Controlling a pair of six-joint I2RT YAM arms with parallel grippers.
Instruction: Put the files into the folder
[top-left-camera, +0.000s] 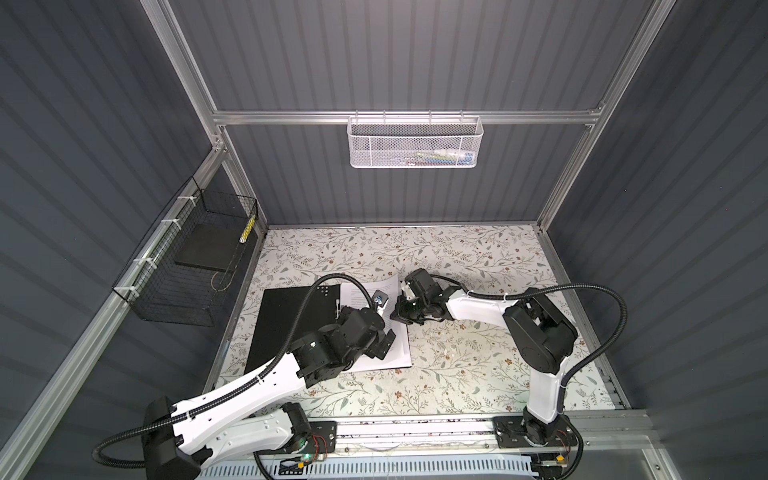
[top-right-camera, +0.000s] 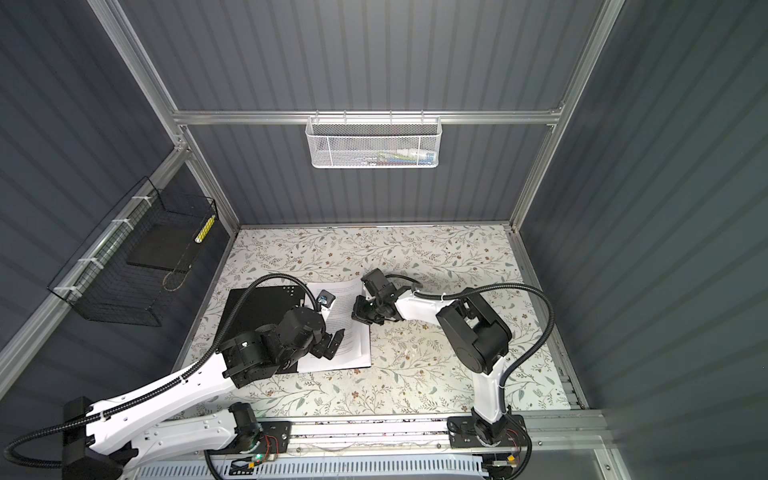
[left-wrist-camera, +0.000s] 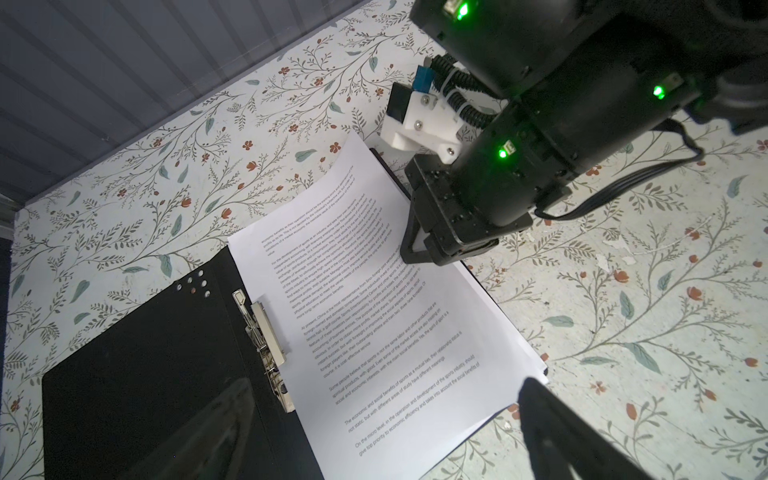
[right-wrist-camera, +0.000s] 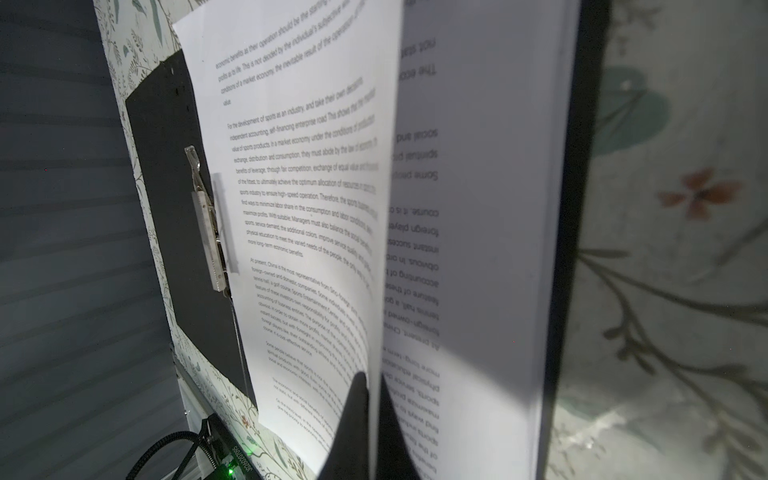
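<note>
The files (top-left-camera: 400, 348) lie stacked on the leaf of the open folder (top-left-camera: 291, 324) nearer the right gripper (right-wrist-camera: 374, 395), directly beneath the left gripper (top-left-camera: 384, 347). In both top views the left gripper's jaws stand spread wide above the sheets. Only the right wrist view shows the right gripper's fingers pressed together on the top sheet's edge, holding it off the pages below. The wrist views show the metal clip (left-wrist-camera: 266, 336) at the spine, just beside the sheets. The folder rests on the floral table (top-left-camera: 457, 374).
</note>
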